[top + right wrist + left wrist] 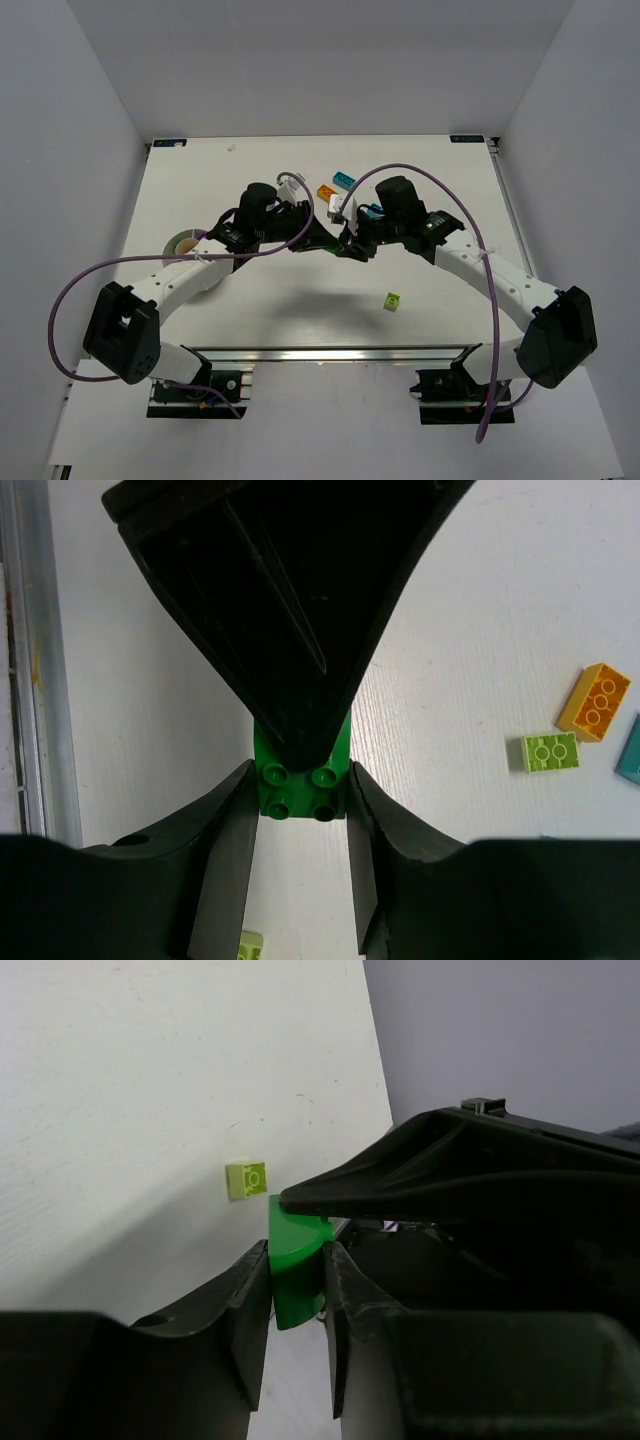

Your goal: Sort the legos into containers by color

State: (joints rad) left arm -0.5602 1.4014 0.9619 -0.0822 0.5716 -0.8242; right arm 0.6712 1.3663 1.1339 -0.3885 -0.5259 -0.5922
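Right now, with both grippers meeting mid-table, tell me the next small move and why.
Probably open the right gripper and back it off. The wrist views show the dark green brick pinched by both arms at once, with the left gripper closed against its sides. The bowl sits beside the left arm, so that arm looks better placed to carry it there.

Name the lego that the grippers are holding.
The dark green brick, pinched by both the right gripper and the left gripper. The orange brick and the lime brick beside it lie loose on the table.
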